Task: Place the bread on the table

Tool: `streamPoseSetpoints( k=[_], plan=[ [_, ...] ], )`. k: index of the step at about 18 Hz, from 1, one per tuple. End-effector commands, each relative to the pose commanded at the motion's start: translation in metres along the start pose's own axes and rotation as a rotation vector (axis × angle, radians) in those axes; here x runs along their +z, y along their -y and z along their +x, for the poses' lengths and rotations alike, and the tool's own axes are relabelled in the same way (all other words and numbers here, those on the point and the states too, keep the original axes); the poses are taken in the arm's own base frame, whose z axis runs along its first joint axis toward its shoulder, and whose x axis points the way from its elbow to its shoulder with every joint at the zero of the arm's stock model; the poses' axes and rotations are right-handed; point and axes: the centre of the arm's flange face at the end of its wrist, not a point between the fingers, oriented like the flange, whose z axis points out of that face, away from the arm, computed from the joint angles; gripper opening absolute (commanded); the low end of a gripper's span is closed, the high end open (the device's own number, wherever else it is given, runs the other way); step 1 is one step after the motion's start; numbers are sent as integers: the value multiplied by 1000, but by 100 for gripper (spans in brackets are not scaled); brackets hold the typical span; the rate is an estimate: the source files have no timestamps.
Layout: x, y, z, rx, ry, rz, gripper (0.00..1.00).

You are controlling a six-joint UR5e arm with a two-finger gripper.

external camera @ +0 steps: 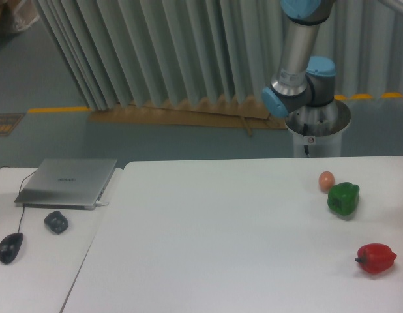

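The table (221, 235) fills the lower frame, bare white across its middle. My arm (299, 52) rises at upper right; its gripper is out of view, so I cannot tell how its fingers stand. The bread is nowhere in sight either, perhaps held up out of frame. At the right edge sit a green pepper (343, 199), a red pepper (375, 258) and a small orange egg (327, 180). I judge the bread light and soft: grip it gently across its middle.
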Motion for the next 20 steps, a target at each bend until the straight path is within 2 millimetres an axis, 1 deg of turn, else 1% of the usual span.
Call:
streamPoseSetpoints(
  k=[3, 5, 6, 7, 8, 9, 11, 13, 15, 17, 20],
  plan=[
    [3, 23, 6, -98, 34, 8, 44],
    [5, 29, 9, -128, 39, 9, 44],
    [3, 39, 15, -170, 48, 16, 44],
    [5, 47, 18, -227, 56, 20, 44],
    [10, 56, 22, -226, 63, 20, 42],
    [16, 61, 27, -213, 61, 11, 41],
    [22, 66, 34, -191, 63, -11, 39],
    [28, 79, 48, -152, 81, -72, 39],
    [29, 89, 59, -135, 88, -89, 39],
    [40, 97, 73, -115, 73, -106, 39],
    [30, 99, 83, -113, 79, -89, 39]
  ],
)
